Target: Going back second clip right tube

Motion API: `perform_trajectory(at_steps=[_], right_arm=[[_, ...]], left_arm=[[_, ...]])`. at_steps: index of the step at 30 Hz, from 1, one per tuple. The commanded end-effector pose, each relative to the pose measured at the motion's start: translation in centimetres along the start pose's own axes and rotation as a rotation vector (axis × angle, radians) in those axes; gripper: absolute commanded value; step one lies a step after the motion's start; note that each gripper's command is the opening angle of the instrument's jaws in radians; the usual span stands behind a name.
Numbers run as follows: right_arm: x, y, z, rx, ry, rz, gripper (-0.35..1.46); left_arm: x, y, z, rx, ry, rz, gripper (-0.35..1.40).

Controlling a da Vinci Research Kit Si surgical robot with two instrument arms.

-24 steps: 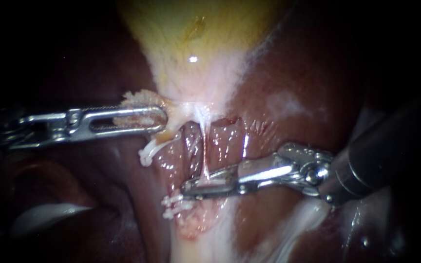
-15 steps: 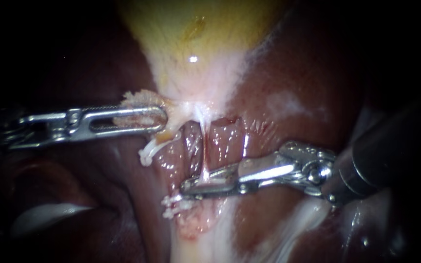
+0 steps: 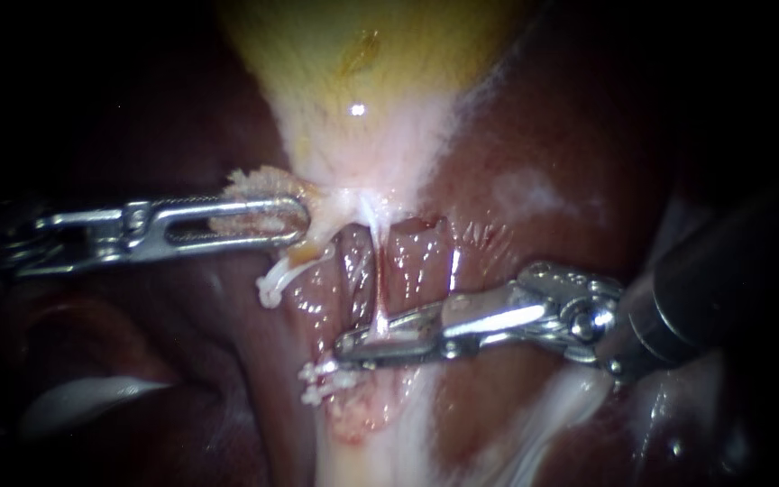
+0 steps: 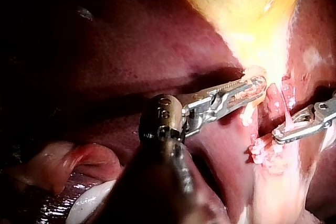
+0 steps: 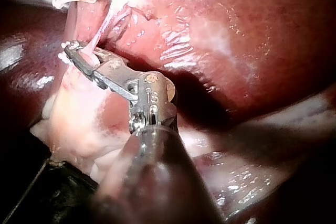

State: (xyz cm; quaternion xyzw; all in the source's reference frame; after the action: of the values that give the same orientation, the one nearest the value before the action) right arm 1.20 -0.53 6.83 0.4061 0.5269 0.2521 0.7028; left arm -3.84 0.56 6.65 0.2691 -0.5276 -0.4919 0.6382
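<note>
A thin pale tube [image 3: 377,271] runs down from the gallbladder's [image 3: 362,81] pale neck over the dark red liver [image 3: 543,135]. My right instrument [image 3: 353,347] comes in from the right, and its long jaws lie close together across the tube's lower end, gripping it; the right wrist view shows the tube [image 5: 97,38] entering the jaws of this instrument [image 5: 76,53]. A white clip [image 3: 319,379] sits just beyond the jaw tips. My left instrument [image 3: 281,221] is shut on frayed pale tissue at the gallbladder neck, also seen in its own wrist view [image 4: 252,87]. Another white clip [image 3: 274,284] hangs below it.
Liver surrounds the field on both sides. A broad pale band of tissue [image 3: 380,451] runs down from under the right jaws. A pale glistening fold [image 3: 83,401] lies low on the left. The right instrument's dark shaft [image 3: 723,280] fills the right side.
The right instrument's wrist has crept slightly to the right; its jaw tips stay at the tube. The left instrument has not moved.
</note>
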Motion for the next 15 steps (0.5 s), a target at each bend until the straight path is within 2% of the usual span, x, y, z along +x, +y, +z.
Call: perform_trajectory(at_steps=[1, 4, 8, 9, 11, 15], right_arm=[[0.00, 0.00, 0.00, 0.000, 0.000, 0.000, -0.35], [0.01, 0.00, -0.01, 0.002, -0.002, -0.076, -0.35], [0.02, 0.00, 0.01, -0.019, 0.017, -0.214, 0.38], [0.03, 0.00, 0.04, -0.032, 0.018, -0.237, 0.45], [0.03, 0.01, 0.06, -0.074, 0.025, -0.265, 0.50], [0.02, 0.01, 0.03, -0.086, 0.021, -0.317, 0.50]], left_arm=[[0.00, 0.00, 0.00, 0.000, 0.000, 0.000, -0.35], [0.00, 0.00, 0.00, 0.000, 0.000, 0.000, -0.35], [0.00, 0.00, 0.00, 0.000, 0.000, 0.000, -0.35], [0.00, 0.00, 0.00, 0.000, 0.000, 0.000, -0.35], [0.00, 0.00, 0.00, -0.001, 0.000, 0.000, -0.35], [0.00, 0.00, 0.00, -0.001, 0.000, 0.000, -0.35]])
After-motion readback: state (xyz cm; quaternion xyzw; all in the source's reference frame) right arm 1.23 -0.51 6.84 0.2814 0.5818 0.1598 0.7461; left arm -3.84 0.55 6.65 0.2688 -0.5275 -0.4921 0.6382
